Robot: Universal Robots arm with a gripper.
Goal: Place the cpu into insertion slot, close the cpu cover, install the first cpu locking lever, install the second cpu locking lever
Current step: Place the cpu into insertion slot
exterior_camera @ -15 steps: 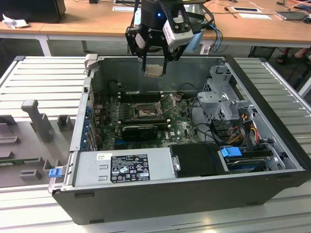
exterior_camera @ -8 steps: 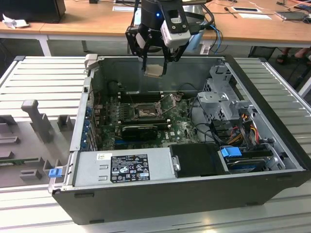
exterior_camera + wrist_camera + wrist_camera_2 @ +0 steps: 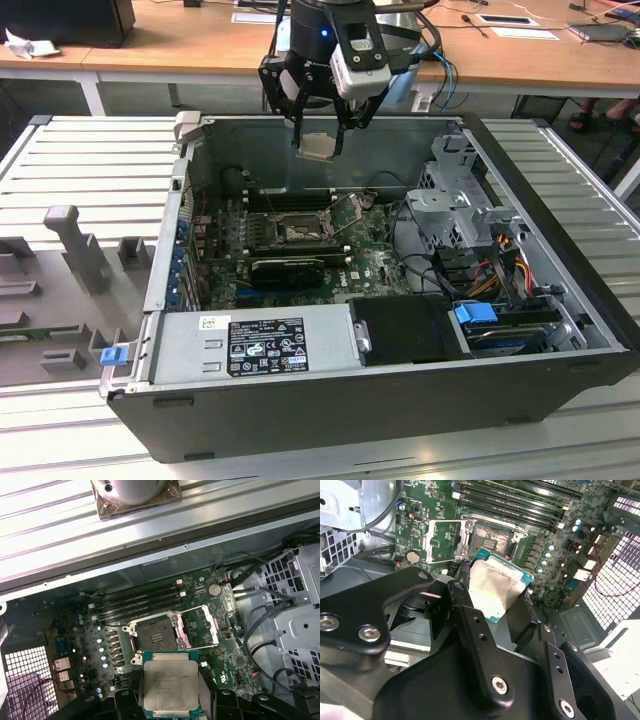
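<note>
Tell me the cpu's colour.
The cpu has a pale silver face with a green rim, clearest in the first wrist view.

Computer case (image 3: 300, 410): open-topped, lying on the ribbed metal bench (image 3: 90, 160).
Power supply (image 3: 250, 345): along the case's near edge.
Memory slots (image 3: 140, 605): long, black, parallel.
Drive cage (image 3: 462, 195): against the case's edge, exterior view's right.

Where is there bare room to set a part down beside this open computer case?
Bare: the ribbed table on either side of the case, up to the wooden desk. Crowded: the grey tray at the exterior view's left; cables by the drive cage inside.
</note>
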